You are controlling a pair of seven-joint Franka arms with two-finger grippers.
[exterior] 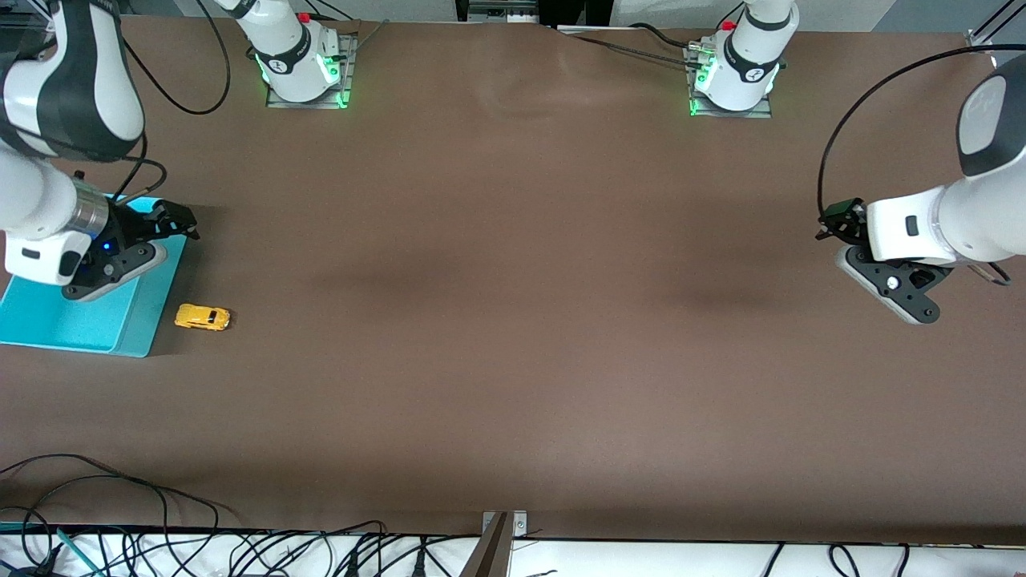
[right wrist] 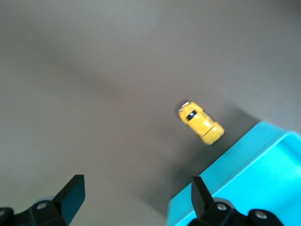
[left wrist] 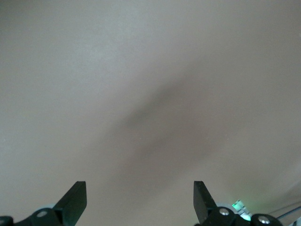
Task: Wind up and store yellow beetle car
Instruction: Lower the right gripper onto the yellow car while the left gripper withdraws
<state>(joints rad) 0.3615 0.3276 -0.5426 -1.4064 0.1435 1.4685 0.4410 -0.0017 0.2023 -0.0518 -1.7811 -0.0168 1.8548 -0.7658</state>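
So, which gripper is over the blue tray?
The right gripper, open over the blue tray beside the yellow beetle car; the left gripper waits over bare table.

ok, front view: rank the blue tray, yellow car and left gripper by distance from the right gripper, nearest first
1. blue tray: directly under the right gripper, at the right arm's end.
2. yellow beetle car: on the table beside the tray, nearer the camera.
3. left gripper: open, waiting over the left arm's end.

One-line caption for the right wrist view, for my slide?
Open right end effector hangs over the table, with the yellow car on the table beside the blue tray.
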